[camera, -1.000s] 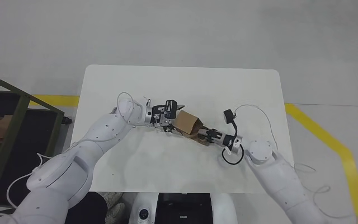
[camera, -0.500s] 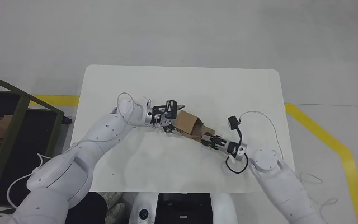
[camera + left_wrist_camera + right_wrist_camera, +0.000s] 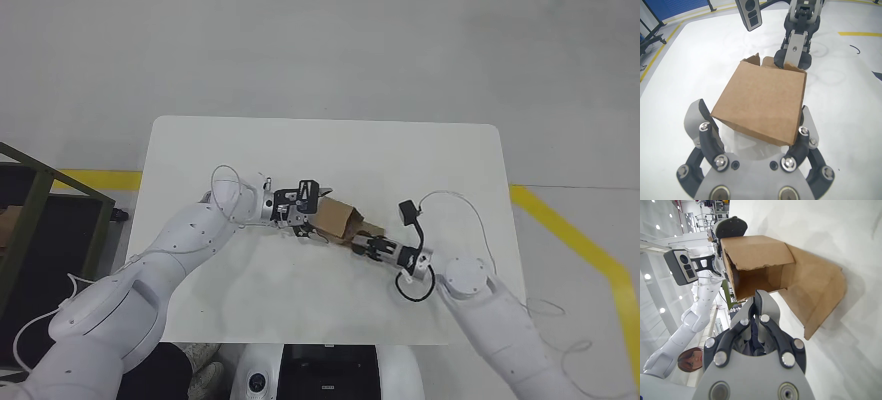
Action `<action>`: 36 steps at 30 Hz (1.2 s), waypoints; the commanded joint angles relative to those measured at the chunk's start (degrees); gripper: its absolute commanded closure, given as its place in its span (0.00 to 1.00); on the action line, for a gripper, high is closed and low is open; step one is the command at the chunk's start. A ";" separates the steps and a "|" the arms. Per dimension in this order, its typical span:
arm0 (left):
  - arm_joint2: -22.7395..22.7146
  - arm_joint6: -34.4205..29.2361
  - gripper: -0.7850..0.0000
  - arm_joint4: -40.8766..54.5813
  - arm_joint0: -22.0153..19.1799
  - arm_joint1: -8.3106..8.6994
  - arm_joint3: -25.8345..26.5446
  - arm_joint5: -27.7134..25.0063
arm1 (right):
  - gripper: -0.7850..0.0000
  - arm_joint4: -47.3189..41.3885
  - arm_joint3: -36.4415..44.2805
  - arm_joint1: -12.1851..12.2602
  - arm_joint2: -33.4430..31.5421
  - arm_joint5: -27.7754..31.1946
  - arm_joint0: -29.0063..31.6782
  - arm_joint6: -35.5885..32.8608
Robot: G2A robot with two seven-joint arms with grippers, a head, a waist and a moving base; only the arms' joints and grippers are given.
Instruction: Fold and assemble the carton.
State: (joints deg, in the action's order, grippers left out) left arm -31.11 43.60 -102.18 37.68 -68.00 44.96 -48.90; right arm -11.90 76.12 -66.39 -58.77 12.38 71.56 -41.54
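Observation:
A small brown carton (image 3: 338, 218) lies on its side at the middle of the white table (image 3: 200, 160). My left gripper (image 3: 308, 208) is open around it, its two fingers on opposite sides of the closed end (image 3: 762, 98). The far end is open, with ragged torn edges and one long flap (image 3: 815, 298) folded out against the table. My right gripper (image 3: 360, 245) is shut, its tips (image 3: 755, 294) at the rim of the carton's open mouth (image 3: 757, 275). In the left wrist view, the right gripper (image 3: 793, 60) touches the carton's far edge.
A thin black cable (image 3: 450, 195) loops over the table beside the right arm. A dark green-framed cart (image 3: 30, 200) stands on the floor past the table's left edge. Yellow floor tape (image 3: 570, 235) runs off to the right.
The right arm dipped toward the table's front edge, then came back. Its gripper stayed at the carton's open end. The left gripper and carton kept still.

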 commanded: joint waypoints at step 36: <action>0.37 -0.68 0.00 -0.51 0.21 -0.62 0.38 -0.50 | 1.00 -5.00 -16.68 -5.32 8.32 7.37 -12.68 -2.93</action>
State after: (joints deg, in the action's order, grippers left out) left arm -30.71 42.87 -102.71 37.88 -68.61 45.41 -49.42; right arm -17.00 59.55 -71.72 -50.32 19.60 58.94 -44.41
